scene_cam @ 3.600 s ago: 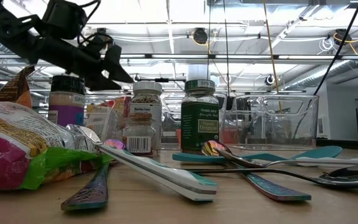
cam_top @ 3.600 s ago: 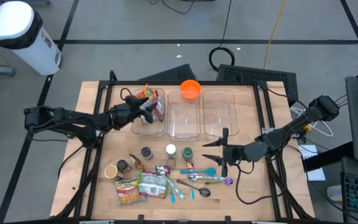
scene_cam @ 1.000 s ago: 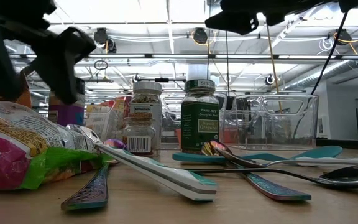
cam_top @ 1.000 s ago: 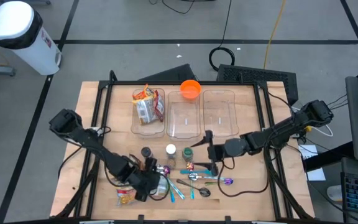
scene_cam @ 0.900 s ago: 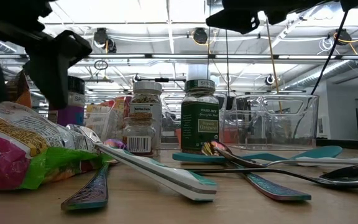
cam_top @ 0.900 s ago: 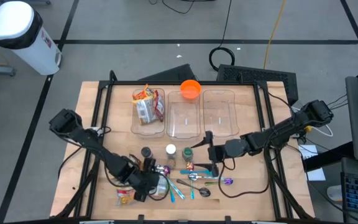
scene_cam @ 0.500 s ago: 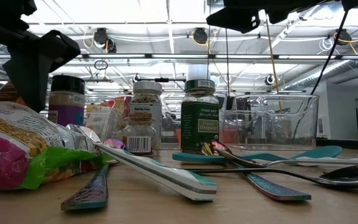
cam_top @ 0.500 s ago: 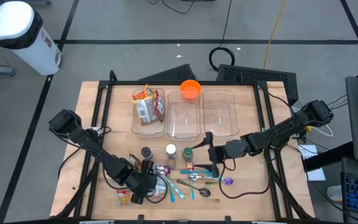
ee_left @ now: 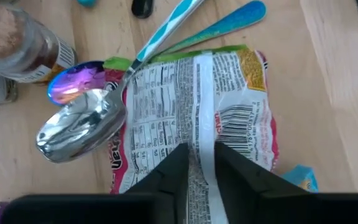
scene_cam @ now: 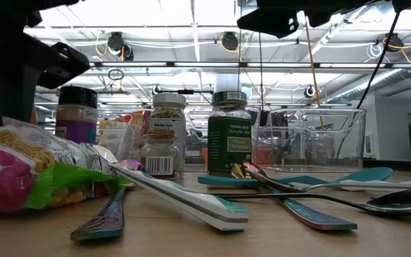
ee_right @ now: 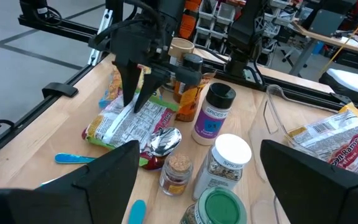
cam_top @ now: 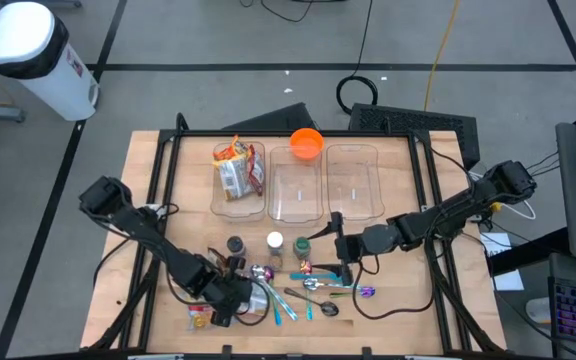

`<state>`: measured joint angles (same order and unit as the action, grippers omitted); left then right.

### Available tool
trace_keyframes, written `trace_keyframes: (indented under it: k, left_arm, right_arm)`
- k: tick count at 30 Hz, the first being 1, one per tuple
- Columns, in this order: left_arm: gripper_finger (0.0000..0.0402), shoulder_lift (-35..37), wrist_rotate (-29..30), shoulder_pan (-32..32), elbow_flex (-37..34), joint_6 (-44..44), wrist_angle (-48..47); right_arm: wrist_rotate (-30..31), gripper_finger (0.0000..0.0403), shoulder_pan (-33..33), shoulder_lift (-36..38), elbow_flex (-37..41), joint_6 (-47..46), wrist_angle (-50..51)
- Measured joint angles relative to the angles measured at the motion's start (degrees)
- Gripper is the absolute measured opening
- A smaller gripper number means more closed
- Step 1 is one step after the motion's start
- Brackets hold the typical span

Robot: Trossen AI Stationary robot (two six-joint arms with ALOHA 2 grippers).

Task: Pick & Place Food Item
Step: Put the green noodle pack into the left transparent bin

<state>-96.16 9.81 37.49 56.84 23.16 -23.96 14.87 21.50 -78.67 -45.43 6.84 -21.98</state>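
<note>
Since a second ago left gripper (ee_left: 201, 163) narrowed, pinching snack bag (ee_left: 197, 106) beside spoon (ee_left: 79, 127); bag's near end lifted. Right gripper (cam_top: 336, 243) wide open, empty, above jars. Wooden table (cam_top: 408, 300); ceiling lights behind. Green jar (scene_cam: 229, 135) label: "Trader Joe's".

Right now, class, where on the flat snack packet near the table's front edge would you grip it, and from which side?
Take the snack packet at its raised back seam, from above. It lies flat, label side down, so only that ridge gives fingers purchase. The left end effector is closing there already. A spoon rests on one edge, so lift gently.
</note>
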Motion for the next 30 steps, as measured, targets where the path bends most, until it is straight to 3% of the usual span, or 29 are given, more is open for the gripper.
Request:
trace_keyframes:
  k: [7,22,30]
  left_arm:
    - [0.0007,-0.64,-2.81,-0.9,0.02,0.14,0.44]
    - [0.0004,7.77,1.38,-0.62,-0.04,-1.83,1.4]
    - [0.0006,14.91,10.99,-0.22,-0.04,-5.89,1.67]
  right_arm:
    - [0.0,0.0325,0.0,0.0,-0.01,0.01,-0.02]
    - [0.0,0.0325,0.0,0.01,-0.02,-0.01,-0.04]
    - [0.0,0.0325,0.0,0.02,-0.02,-0.01,-0.07]
